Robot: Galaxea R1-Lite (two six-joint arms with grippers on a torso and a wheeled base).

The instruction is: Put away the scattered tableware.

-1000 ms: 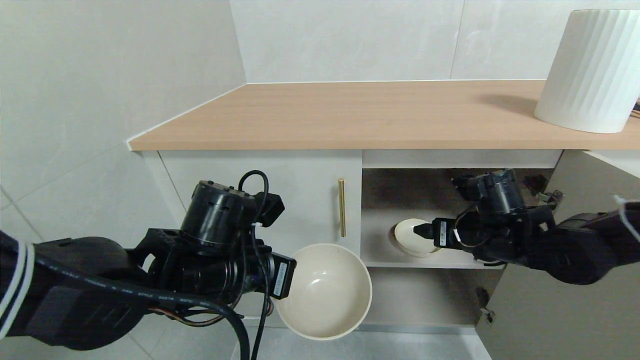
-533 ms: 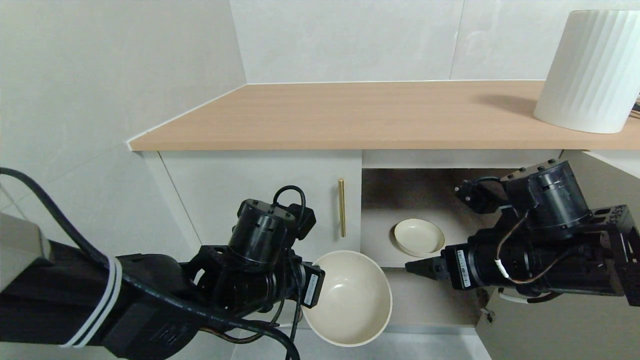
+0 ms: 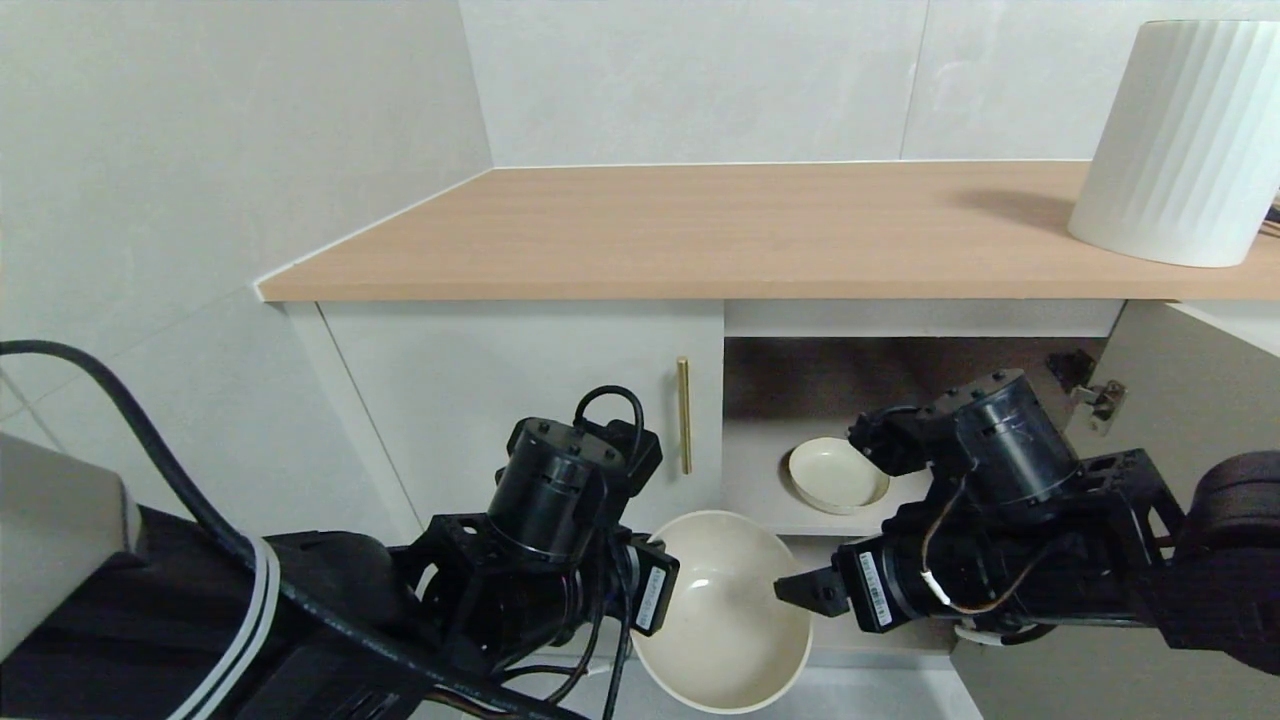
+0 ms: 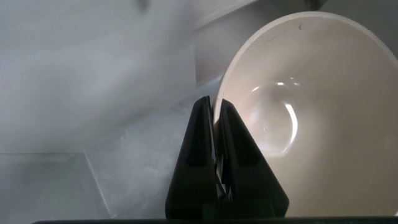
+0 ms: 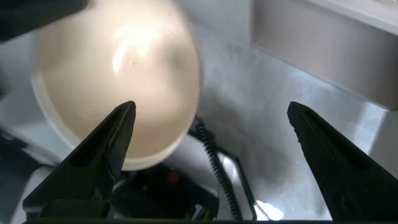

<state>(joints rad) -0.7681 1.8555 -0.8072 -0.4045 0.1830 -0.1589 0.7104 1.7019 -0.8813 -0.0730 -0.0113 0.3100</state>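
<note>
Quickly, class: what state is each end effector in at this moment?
Left end effector: closed on the rim of the cream bowl.
Right end effector: open, holding nothing.

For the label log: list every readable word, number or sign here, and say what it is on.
White sticker on the black left gripper: print too small to read.
White label on the black right gripper: print too small to read.
No other text.

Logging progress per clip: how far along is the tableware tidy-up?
Done: one small dish lies on the open cabinet shelf. In hand: the left pincer grips the large bowl by its rim, short of the shelf, right pincer open beside it. Left: shelving that bowl.
</note>
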